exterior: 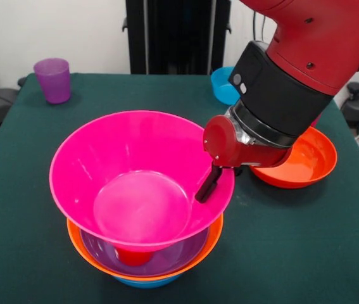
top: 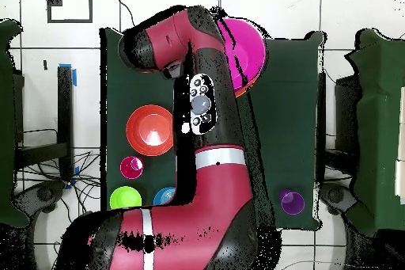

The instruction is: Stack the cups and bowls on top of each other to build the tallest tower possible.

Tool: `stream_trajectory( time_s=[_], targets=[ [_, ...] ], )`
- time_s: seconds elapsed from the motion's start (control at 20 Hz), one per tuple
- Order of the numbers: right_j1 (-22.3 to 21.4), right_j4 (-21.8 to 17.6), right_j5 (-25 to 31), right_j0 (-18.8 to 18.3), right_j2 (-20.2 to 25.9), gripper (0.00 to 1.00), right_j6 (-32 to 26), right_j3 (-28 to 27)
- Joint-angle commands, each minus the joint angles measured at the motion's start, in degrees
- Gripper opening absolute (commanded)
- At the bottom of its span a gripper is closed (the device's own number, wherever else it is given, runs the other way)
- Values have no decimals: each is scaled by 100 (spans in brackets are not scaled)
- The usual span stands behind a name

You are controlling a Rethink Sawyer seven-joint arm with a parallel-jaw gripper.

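Observation:
The tower stands at the table's near middle in the front view. From the bottom it is a blue bowl (exterior: 146,282), an orange bowl (exterior: 212,237), a purple bowl (exterior: 173,256), a red cup (exterior: 133,256) and a large pink bowl (exterior: 135,183) on top. My gripper (exterior: 208,185) is at the pink bowl's right rim, with a black part reaching down inside the wall. In the overhead view the pink bowl (top: 251,49) shows at the top and the arm hides the gripper. A translucent purple cup (exterior: 52,79) stands alone at the far left corner.
A red-orange bowl (exterior: 306,158) lies just right of the gripper in the front view, but to its left in the overhead view (top: 150,130). A blue bowl (exterior: 221,85) sits behind the arm. Overhead, a small magenta piece (top: 131,167), a green bowl (top: 125,199), a blue bowl (top: 164,196) and the purple cup (top: 292,201) lie near the robot's base.

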Motion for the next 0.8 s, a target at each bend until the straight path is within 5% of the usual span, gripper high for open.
stream_trajectory(
  time_s=[0.05, 0.8],
  targets=[
    [-20, -91, -310, -150, 210, 0, -1110, 111],
    [-142, -8, -150, -203, 256, 0, -1269, 97]
  ],
)
